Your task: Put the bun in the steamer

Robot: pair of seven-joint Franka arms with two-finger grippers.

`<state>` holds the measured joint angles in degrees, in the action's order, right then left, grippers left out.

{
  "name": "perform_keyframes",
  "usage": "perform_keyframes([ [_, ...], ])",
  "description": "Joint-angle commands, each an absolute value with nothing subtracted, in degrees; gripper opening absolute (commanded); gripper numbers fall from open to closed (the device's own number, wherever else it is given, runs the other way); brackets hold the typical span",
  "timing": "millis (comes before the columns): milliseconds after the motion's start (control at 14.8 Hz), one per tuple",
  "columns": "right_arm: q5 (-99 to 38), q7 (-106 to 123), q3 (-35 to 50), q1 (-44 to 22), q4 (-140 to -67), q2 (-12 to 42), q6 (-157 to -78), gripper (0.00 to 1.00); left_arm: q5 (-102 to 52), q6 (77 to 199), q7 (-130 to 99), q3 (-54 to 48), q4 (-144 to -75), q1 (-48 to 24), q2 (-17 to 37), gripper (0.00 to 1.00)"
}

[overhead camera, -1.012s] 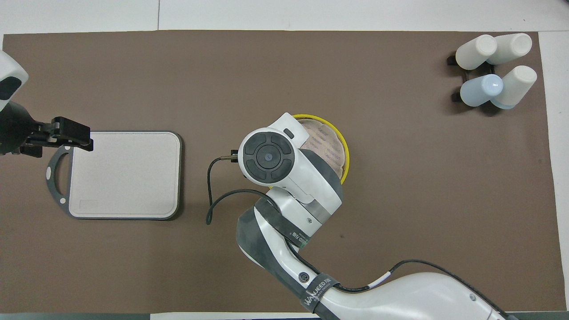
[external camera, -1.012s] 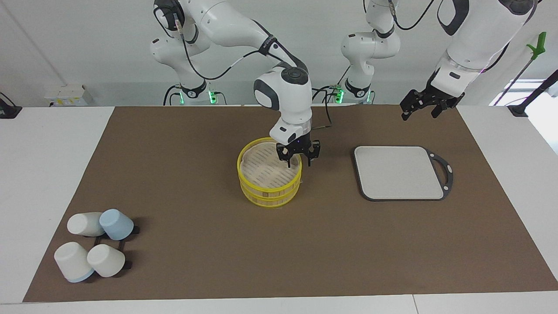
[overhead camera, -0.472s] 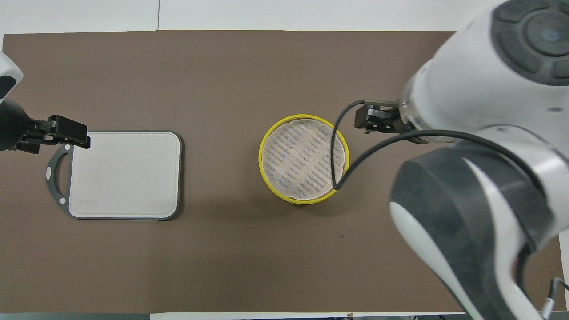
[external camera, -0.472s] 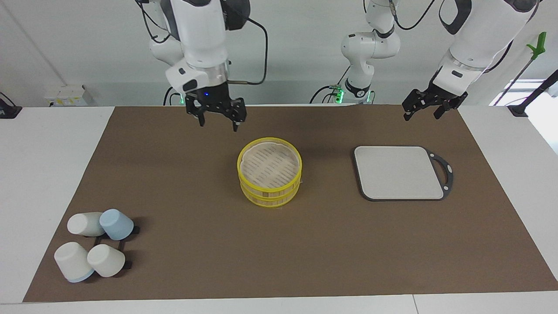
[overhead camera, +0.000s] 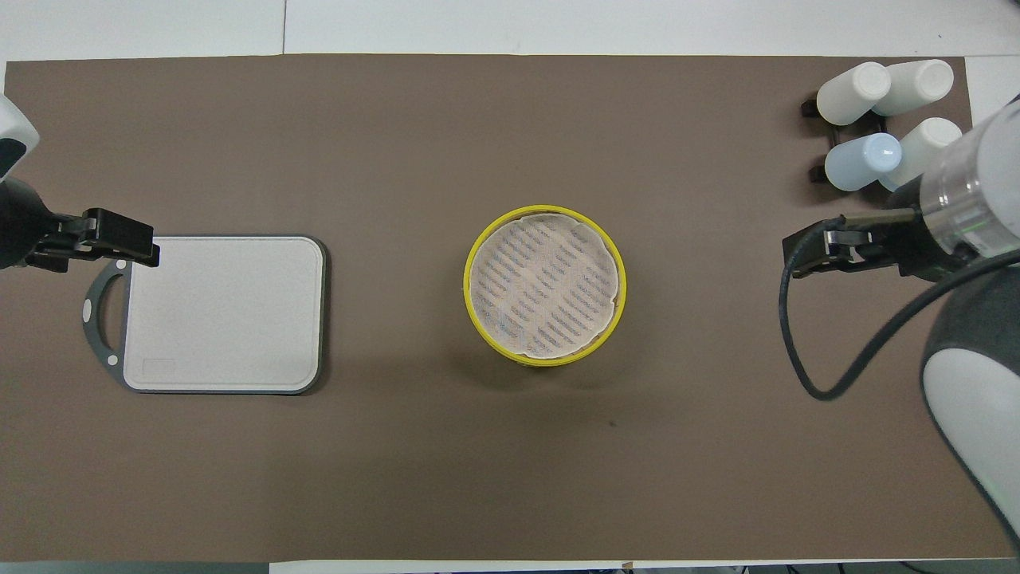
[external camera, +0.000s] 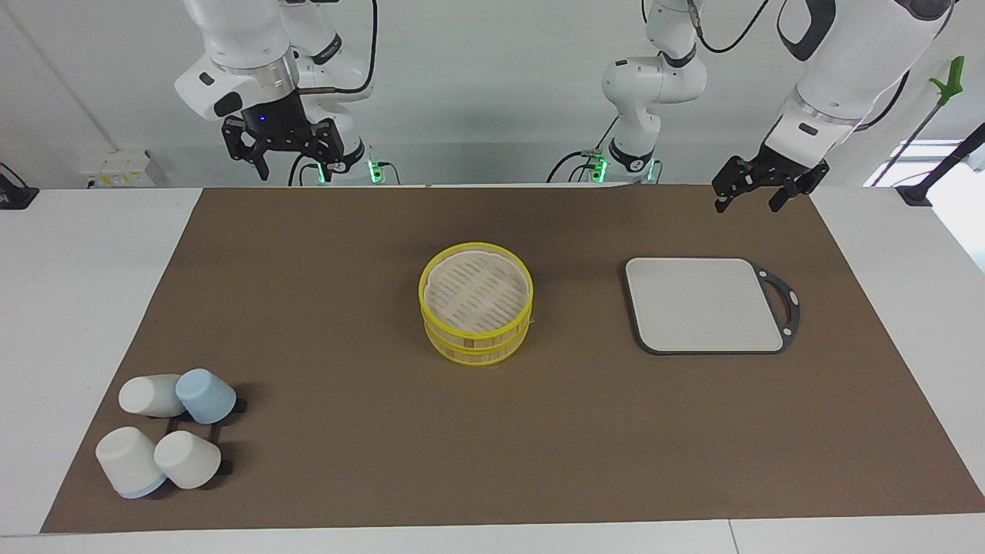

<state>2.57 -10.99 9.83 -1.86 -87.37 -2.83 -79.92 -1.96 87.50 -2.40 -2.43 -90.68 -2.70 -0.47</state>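
Observation:
The steamer (external camera: 475,304) stands at the middle of the brown mat, with yellow rims and a pale slatted floor under a paper liner; it also shows in the overhead view (overhead camera: 545,284). Nothing lies in its top tier. The bun is not in view anywhere. My right gripper (external camera: 283,165) is open and empty, raised high over the mat's edge by its own base. My left gripper (external camera: 746,198) is open and empty, and waits in the air over the mat's corner by the grey board.
A flat grey board (external camera: 704,304) with a dark handle lies toward the left arm's end, seen also in the overhead view (overhead camera: 223,312). Several white and blue cups (external camera: 165,431) lie on a black rack at the mat's corner farthest from the robots, toward the right arm's end.
My right gripper has lifted off the steamer's rim and swung up and away toward its own base, empty. The left arm has hardly moved.

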Motion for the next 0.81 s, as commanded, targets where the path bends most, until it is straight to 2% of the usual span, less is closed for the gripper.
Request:
perform_keyframes([
  [0,-0.17,-9.15,8.53,-1.76,-92.11,-5.8,-84.78,1.0,-2.55,87.98,-0.79,-1.85,-90.53,-2.81,-0.7,1.0],
  [67,-1.57,-7.23,6.61,-2.11,-91.41,-4.32,-86.55,1.0,-2.55,87.98,-0.79,-1.85,-90.44,-2.81,-0.7,1.0],
  [202,-1.76,-6.51,3.27,-4.47,-89.4,-2.2,-84.73,1.0,-2.55,87.98,-0.79,-1.85,-90.53,-2.81,-0.7,1.0],
  [472,-0.79,-5.89,2.37,-4.92,-88.86,-0.01,-84.55,1.0,-2.46,88.07,-0.79,-1.85,-90.53,-2.81,-0.7,1.0],
  [742,-0.97,-5.45,2.02,-5.36,-89.56,-2.63,-85.17,1.0,-2.46,88.07,-0.79,-1.85,-90.53,-2.81,-0.79,1.0],
])
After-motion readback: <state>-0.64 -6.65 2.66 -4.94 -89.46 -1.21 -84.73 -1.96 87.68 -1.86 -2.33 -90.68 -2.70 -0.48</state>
